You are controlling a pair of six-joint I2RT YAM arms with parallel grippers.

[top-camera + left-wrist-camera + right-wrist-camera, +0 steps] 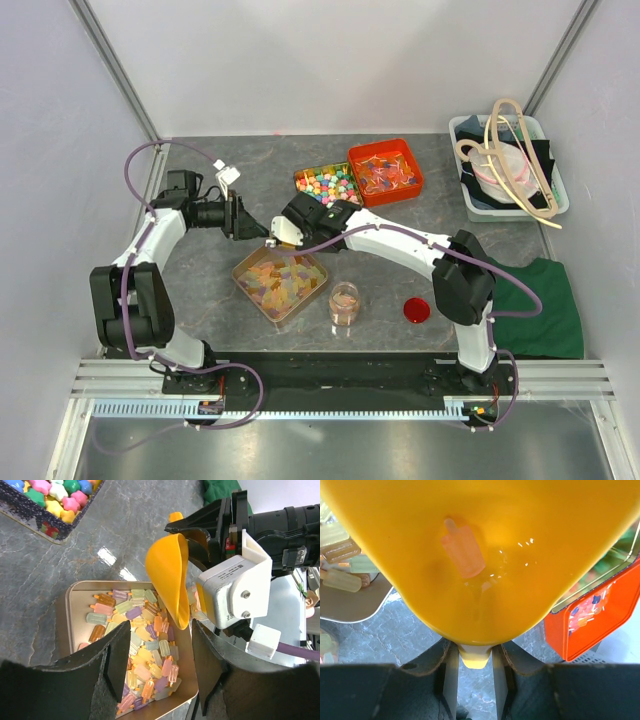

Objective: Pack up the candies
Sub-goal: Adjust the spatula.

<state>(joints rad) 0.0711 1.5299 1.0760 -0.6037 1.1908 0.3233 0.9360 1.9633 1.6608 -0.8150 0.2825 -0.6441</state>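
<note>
Over the tin point(69, 615) of candies point(142, 652) at mid-tabletop, the right pincer point(474, 654) clamps a yellow scoop point(480, 555) carrying one piece, the left pincer point(161, 647) gapes empty, and the jar point(345, 302) looks far from full.

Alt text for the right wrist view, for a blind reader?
A yellow scoop fills most of the view, one pink popsicle-shaped candy visible on it, its handle gripped by the right claw at the bottom edge. Behind it, on a grey marbled table, sit a tan tray of pastel candies at left and an orange box at right.
</note>
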